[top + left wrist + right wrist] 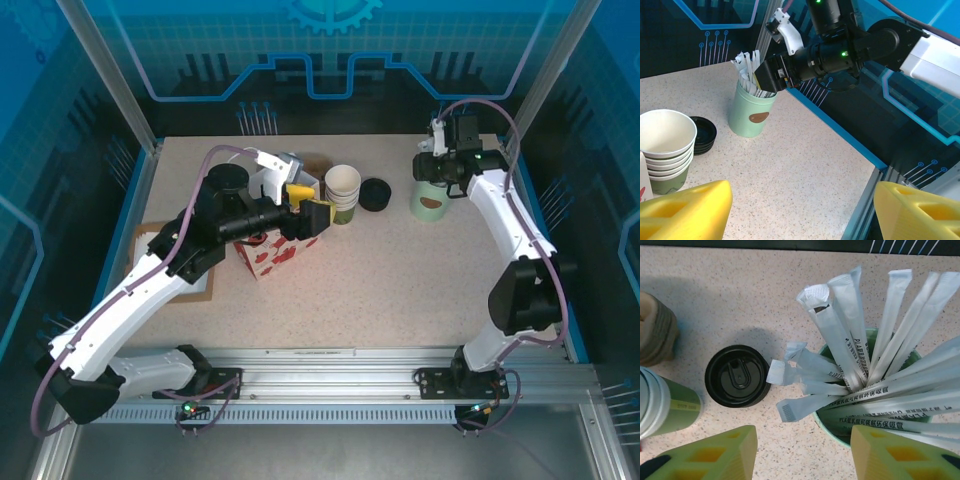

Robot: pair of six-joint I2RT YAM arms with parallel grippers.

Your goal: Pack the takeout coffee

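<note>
No lidded takeout coffee is in view. A stack of lidless olive-green cups [342, 194] stands mid-table, with a black lid [375, 194] lying flat on the table to its right. My left gripper [308, 205] hovers just left of the cups. Its yellow fingers [685, 212] are spread wide and open, with bare tabletop between them. My right gripper [802, 455] hangs open over the near-left rim of the pale-green holder [829, 435] of white wrapped sticks [850, 335]. One stick end [795, 409] pokes out towards the gap, and the lid [736, 376] lies to the left.
A red-and-white box [268, 255] sits under the left forearm, and a flat white sheet [150, 262] lies at the table's left. The table's blue right edge [840, 130] runs to the right of the holder [750, 115]. Open tabletop stretches across the front and middle.
</note>
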